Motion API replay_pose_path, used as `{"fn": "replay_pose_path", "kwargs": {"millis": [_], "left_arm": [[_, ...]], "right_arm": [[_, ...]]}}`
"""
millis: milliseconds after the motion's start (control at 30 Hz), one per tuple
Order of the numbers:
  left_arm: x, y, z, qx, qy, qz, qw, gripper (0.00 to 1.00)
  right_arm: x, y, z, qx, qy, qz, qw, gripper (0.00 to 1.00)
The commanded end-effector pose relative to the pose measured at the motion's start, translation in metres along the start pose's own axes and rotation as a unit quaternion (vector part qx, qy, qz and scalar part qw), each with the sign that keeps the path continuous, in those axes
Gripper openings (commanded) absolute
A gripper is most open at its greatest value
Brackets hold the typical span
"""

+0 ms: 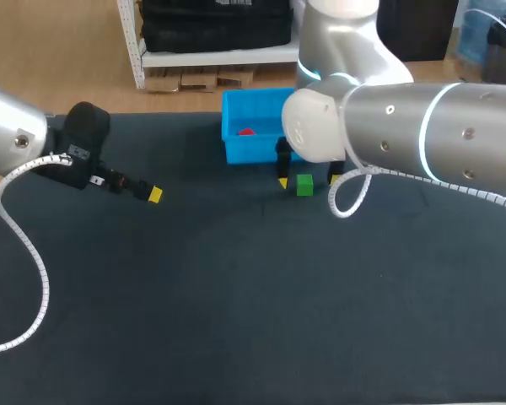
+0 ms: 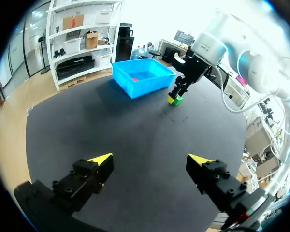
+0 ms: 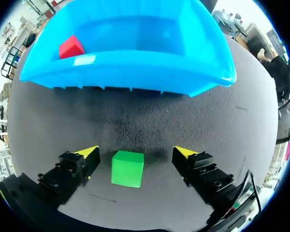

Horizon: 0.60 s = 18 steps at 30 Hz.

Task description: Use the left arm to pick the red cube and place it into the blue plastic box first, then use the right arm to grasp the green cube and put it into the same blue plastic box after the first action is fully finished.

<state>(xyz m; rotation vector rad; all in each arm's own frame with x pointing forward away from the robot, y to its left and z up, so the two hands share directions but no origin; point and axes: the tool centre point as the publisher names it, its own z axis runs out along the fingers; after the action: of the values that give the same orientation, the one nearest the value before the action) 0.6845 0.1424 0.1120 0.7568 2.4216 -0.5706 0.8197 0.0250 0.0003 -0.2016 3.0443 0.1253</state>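
Green cube [image 3: 127, 168] is sitting between the right gripper's [image 3: 136, 153] spread fingers, untouched, just before the box [image 3: 135, 67], where the red cube [image 3: 71, 47] is lying. Left gripper [image 2: 150, 162] is hanging open, empty. Being off-centre, the green cube may be twisting when the fingers close. The right wrist view is showing these gaps.

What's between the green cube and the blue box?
Nothing: bare table between the green cube and the box, clearest in the right wrist view. The open right gripper straddles the cube without touching it.
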Motion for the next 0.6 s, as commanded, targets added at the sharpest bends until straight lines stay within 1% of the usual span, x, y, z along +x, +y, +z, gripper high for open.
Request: {"fn": "replay_pose_path", "kwargs": {"millis": [33, 367, 600], "left_arm": [[0.002, 0.001, 0.001, 0.002, -0.004, 0.001, 1.0, 1.0], [0.002, 0.001, 0.001, 0.002, -0.004, 0.001, 1.0, 1.0], [0.002, 0.001, 0.001, 0.002, -0.004, 0.001, 1.0, 1.0]], "right_arm": [[-0.001, 0.0, 0.001, 0.002, 0.002, -0.001, 1.0, 0.0], [0.003, 0.001, 0.002, 0.006, 0.006, -0.001, 1.0, 0.0], [0.004, -0.001, -0.009, 0.014, 0.001, 0.0, 1.0, 0.0]]}}
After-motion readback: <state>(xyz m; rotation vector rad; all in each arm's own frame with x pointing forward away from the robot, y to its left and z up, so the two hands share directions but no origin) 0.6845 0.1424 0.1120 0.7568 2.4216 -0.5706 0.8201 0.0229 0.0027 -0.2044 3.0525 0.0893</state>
